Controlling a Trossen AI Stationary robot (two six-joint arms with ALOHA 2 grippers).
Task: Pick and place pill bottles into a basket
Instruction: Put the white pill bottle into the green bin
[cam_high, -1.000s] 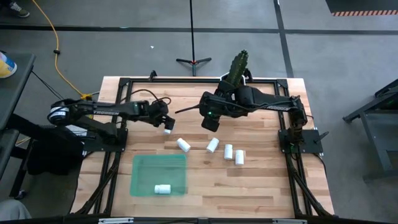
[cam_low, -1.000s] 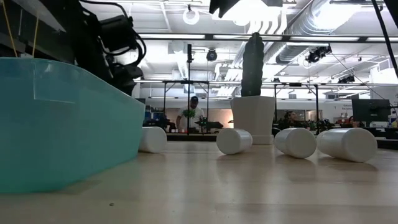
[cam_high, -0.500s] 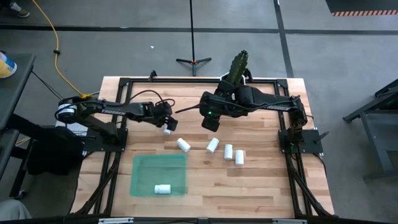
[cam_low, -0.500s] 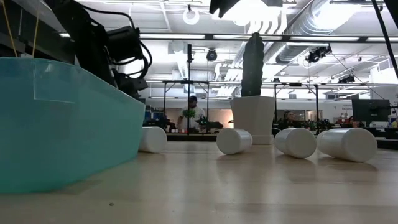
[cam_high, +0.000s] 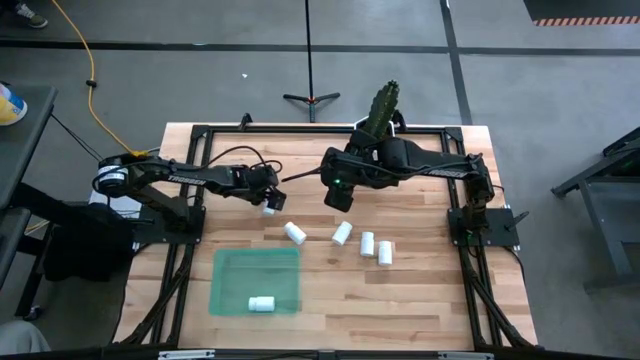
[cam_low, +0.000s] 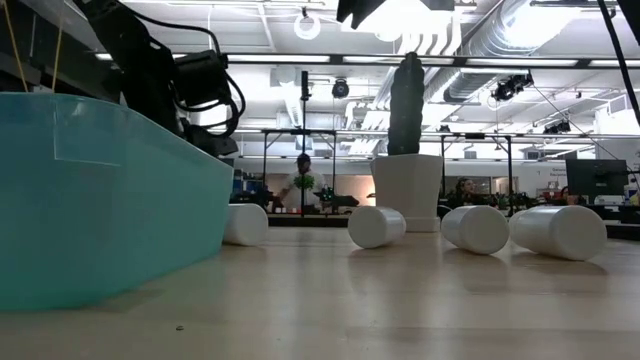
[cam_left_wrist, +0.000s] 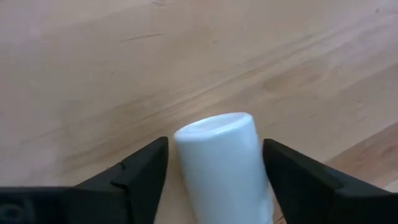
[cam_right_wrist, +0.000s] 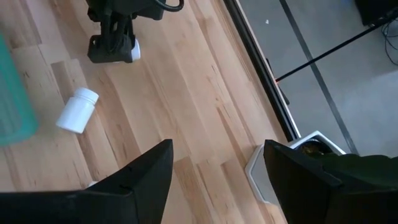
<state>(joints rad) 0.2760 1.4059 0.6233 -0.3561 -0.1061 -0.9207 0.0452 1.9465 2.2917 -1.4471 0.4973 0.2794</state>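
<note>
Left tool (cam_left_wrist: 214, 171) stands open astride a pill bottle (cam_left_wrist: 224, 165) lying on the desk (cam_left_wrist: 93, 74), fingers either side. Right tool (cam_right_wrist: 214, 174) open above the desk's far side.

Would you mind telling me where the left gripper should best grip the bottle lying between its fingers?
Grip the bottle across its round side, coming from above: it lies flat on the table, and the open left gripper already straddles it.

free: bare bench (cam_high: 430, 290) right of green tray (cam_high: 232, 268) | obstacles: four loose pill bottles (cam_high: 341, 235) mid-bench; cactus pot (cam_high: 383, 108) at far edge; right arm (cam_high: 420, 160) overhead
</note>
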